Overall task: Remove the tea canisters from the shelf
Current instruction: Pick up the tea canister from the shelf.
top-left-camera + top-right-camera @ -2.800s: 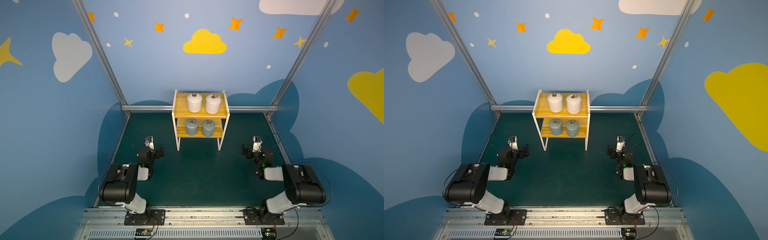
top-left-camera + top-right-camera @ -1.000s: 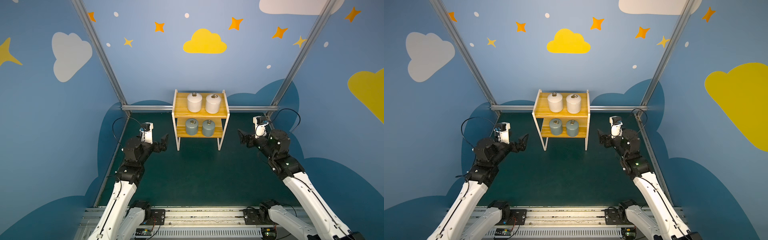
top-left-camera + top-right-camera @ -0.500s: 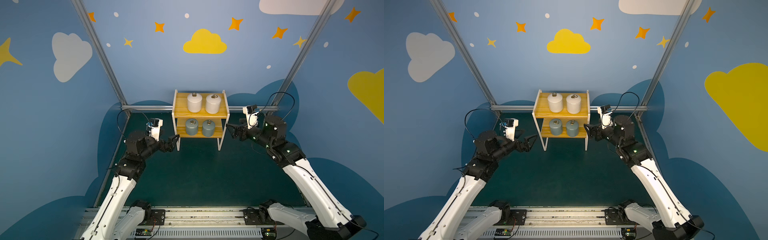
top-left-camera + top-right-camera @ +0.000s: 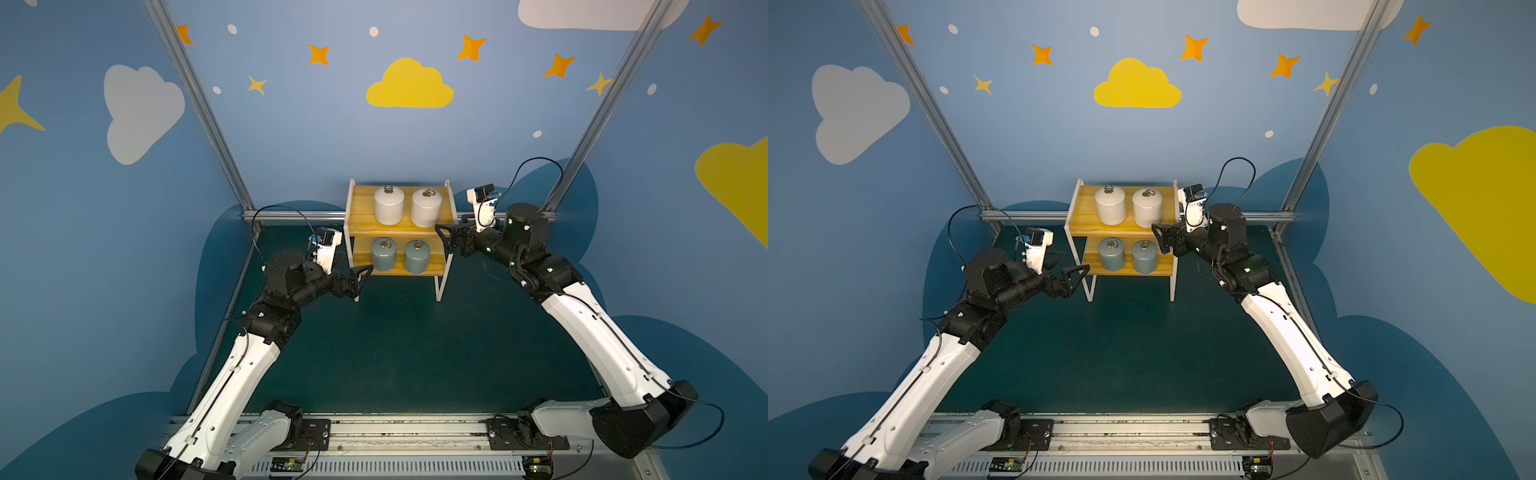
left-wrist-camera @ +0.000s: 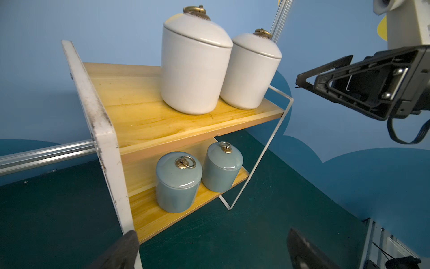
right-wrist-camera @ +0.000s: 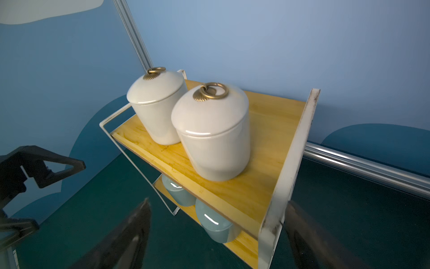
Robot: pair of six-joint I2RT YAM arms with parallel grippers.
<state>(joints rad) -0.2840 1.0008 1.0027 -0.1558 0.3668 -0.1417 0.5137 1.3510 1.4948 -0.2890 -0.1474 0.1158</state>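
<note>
Wide and empty, my left tool [image 4: 361,281] flanks the shelf [image 4: 360,208] low, my right tool [image 4: 444,239] high, apparently to clear both tiers.

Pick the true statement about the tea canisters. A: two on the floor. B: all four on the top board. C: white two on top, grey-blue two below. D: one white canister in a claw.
C: the white canisters stand on the top board of the shelf, the grey-blue canisters on its lower board.
</note>
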